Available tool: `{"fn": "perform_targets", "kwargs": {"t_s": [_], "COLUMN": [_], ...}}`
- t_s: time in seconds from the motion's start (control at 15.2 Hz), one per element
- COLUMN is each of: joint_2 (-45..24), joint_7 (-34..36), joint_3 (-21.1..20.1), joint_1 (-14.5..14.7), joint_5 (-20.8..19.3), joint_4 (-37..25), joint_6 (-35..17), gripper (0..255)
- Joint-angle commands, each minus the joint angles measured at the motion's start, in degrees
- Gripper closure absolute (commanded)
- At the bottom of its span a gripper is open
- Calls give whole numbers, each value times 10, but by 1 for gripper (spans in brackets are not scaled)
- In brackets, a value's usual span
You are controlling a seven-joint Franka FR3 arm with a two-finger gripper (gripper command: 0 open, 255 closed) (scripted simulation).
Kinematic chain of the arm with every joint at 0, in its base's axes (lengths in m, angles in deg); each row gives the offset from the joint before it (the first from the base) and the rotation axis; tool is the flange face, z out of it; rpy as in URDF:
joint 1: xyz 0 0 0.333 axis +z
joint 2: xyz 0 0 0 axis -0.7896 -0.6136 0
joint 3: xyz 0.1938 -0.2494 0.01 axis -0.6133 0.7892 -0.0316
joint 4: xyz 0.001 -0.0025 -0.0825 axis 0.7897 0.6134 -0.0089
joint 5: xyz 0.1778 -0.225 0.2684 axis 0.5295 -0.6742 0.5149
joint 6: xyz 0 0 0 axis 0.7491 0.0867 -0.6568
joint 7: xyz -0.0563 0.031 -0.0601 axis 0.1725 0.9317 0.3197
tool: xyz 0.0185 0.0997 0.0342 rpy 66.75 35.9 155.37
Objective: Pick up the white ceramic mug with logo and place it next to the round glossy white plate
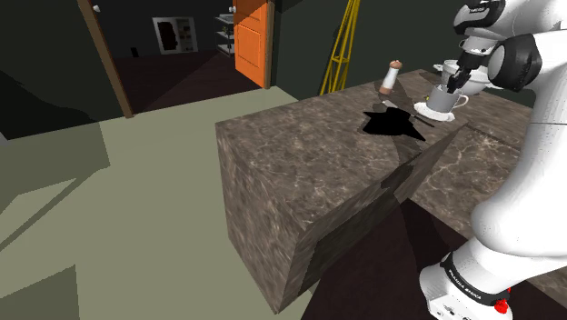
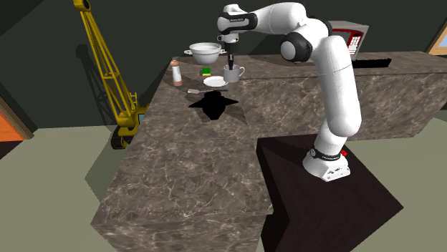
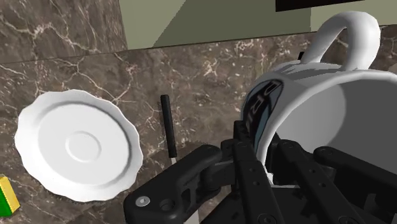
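Observation:
The white mug (image 3: 331, 108) carries a dark logo on its side, and its handle points away from the gripper. My black gripper (image 3: 266, 160) is shut on the mug's wall, one finger inside the rim and one outside. The round glossy white plate (image 3: 76, 145) lies on the marble counter, apart from the mug. In the second exterior view the mug (image 2: 232, 73) hangs under the gripper (image 2: 231, 63), just to the right of the plate (image 2: 215, 81). From the shoulder view the mug (image 1: 446, 98) sits just over the plate (image 1: 434, 113), with the gripper (image 1: 452, 82) above. Whether the mug touches the counter I cannot tell.
A knife (image 3: 167, 124) lies beside the plate. A white bowl (image 2: 205, 51), a green sponge (image 2: 206, 71) and a shaker (image 2: 177, 73) stand around the plate. A yellow crane (image 2: 107, 64) rises beyond the counter's edge.

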Motion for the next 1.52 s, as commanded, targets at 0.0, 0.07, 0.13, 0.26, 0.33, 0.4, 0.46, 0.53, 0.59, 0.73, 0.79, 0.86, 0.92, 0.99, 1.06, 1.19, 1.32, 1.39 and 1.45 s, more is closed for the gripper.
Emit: {"fn": "perform_targets", "kwargs": {"t_s": [0.0,0.07,0.13,0.26,0.33,0.4,0.46,0.53,0.59,0.73,0.79,0.86,0.92,0.99,1.06,1.19,1.32,1.39,1.45], "joint_2": [-5,-5,-5,-6,-6,-7,-8,-9,-10,-13,-14,-16,-18,-20,-22,-26,-31,-34,-36], "joint_7": [-3,-4,-4,-6,-6,-7,-8,-9,-9,-11,-12,-13,-14,-15,-16,-17,-19,-20,-22], "joint_3": [-1,-1,-1,-2,-2,-3,-3,-4,-4,-5,-6,-6,-7,-8,-8,-10,-11,-12,-13], "joint_1": [-1,0,1,3,4,5,5,6,7,7,8,8,8,9,9,9,9,9,9], "joint_5": [2,3,3,4,4,5,5,6,7,9,10,11,12,13,14,17,20,21,23], "joint_4": [6,14,22,37,44,50,57,63,69,81,86,92,97,102,107,116,124,128,132], "joint_6": [-11,-19,-26,-41,-49,-56,-63,-70,-77,-91,-98,-104,-111,-118,-124,-137,-150,-156,-162], "gripper": [255,255,255,255,255,255,255,255,255,255,255,255,255,255,255,255,255,255,255]}}
